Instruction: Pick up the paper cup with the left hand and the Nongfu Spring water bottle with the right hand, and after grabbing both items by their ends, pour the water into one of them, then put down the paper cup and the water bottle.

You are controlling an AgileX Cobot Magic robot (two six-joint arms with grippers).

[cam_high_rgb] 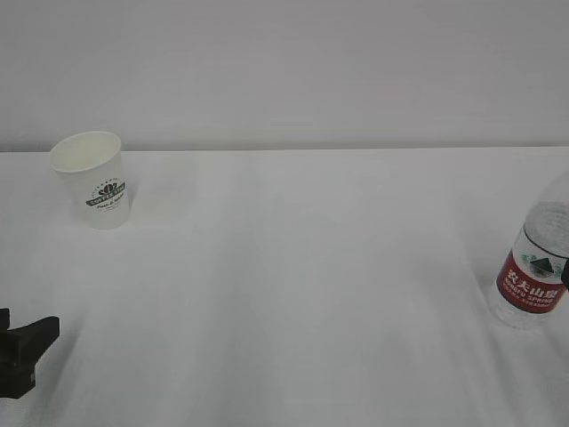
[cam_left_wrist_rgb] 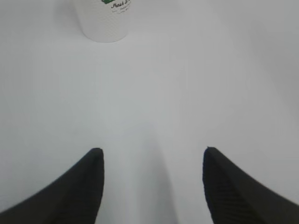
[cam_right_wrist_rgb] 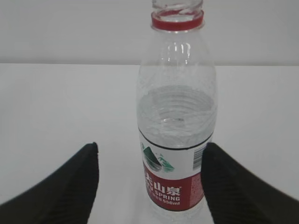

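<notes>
At the upper left of the exterior view we see the paper cup [cam_high_rgb: 92, 179] standing upright on the white counter [cam_high_rgb: 293, 285], its mouth open and its dark green logo facing us. Low in the left corner of that view, the left hand [cam_high_rgb: 22, 351] shows only as a black tip, well apart from the cup. In the left wrist view we look down between its two black fingers [cam_left_wrist_rgb: 79, 191], which are spread wide with bare counter between them and nothing held; the cup's base [cam_left_wrist_rgb: 105, 21] sits at the top edge of the frame, ahead of the fingers and a little left of centre.

At the right edge of the exterior view the Nongfu Spring water bottle [cam_high_rgb: 536, 267] stands upright, partly cut off by the frame, its red label turned our way. In the right wrist view the bottle [cam_right_wrist_rgb: 176, 116] fills the centre, uncapped, with the water [cam_right_wrist_rgb: 176, 112] reaching roughly to its shoulder. The right hand [cam_right_wrist_rgb: 152, 154] has its fingers [cam_right_wrist_rgb: 70, 191] parted on either side of the label; the right-side finger stands just beside the bottle, but we cannot tell whether it touches.
</notes>
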